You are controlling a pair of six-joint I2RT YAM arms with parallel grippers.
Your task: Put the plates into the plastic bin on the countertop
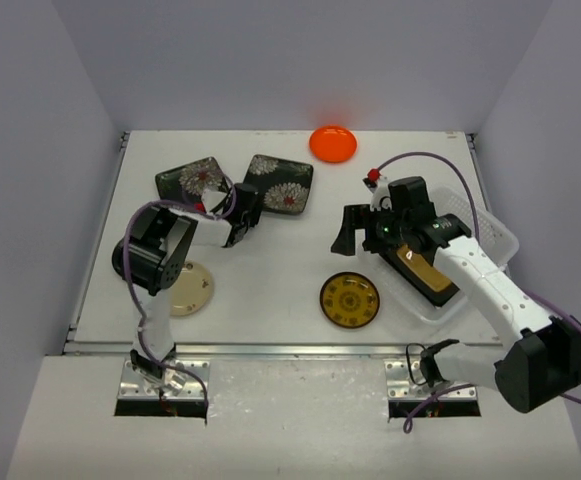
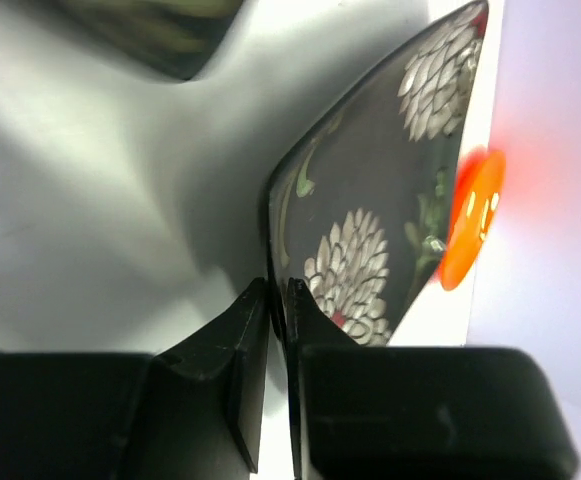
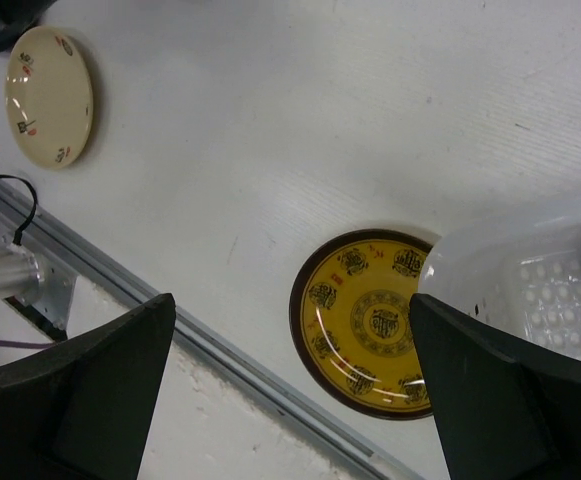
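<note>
Nearest us, two round plates lie flat on the bench (image 1: 270, 255): the cream plate (image 1: 185, 288) on the left, just beside the left arm, and the yellow plate (image 1: 350, 298) to the right of centre, touching or just beside the bin's near-left corner. Neither is in the bin (image 1: 495, 235), so both remain to be done.

The bin sits on the right of the bench, and an amber plate (image 1: 425, 270) lies inside it. The right gripper (image 1: 365, 240) hovers at the bin's left side with its fingers wide apart and nothing between them. Its wrist view looks down on the yellow plate, but we judge its likeliest next pick to be the right flower plate, handed over by the left gripper.

Farther back on the left, the left gripper (image 2: 278, 295) is closed, pinching the near rim of the right flower plate (image 1: 280, 182). We think it grips the thin rim because a flat plate offers no other hold. In the wrist view that plate looks tipped up off the bench, though we cannot be sure it is clear of it. The left flower plate (image 1: 192, 180) lies just beside it, untouched.

Farthest away, the orange plate (image 1: 332, 142) rests at the bench's back edge, well apart from both grippers. It will call for the longest reach.
</note>
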